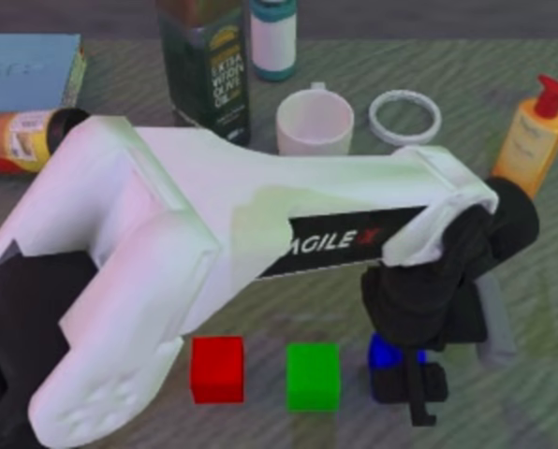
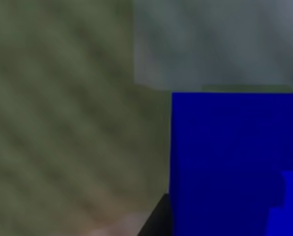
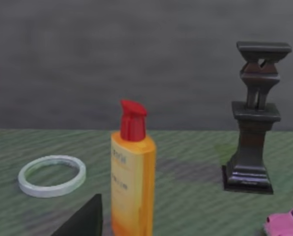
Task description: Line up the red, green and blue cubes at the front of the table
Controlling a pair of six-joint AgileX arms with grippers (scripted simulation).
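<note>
My left end effector point(image 1: 408, 379) grips the blue cube point(image 1: 386, 354) at green's point(image 1: 313, 376) three o'clock; I'd release squarely, keeping spacing even.

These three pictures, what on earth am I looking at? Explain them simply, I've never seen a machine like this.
It's a simulated two-armed robot at a table. The top view looks down: the white left arm reaches across, its claw at the blue cube, beside the green cube and red cube. The left wrist camera shows that blue cube up close. The right wrist camera sees a pump bottle, a white ring and a dark stand; the right arm isn't visible from above.
</note>
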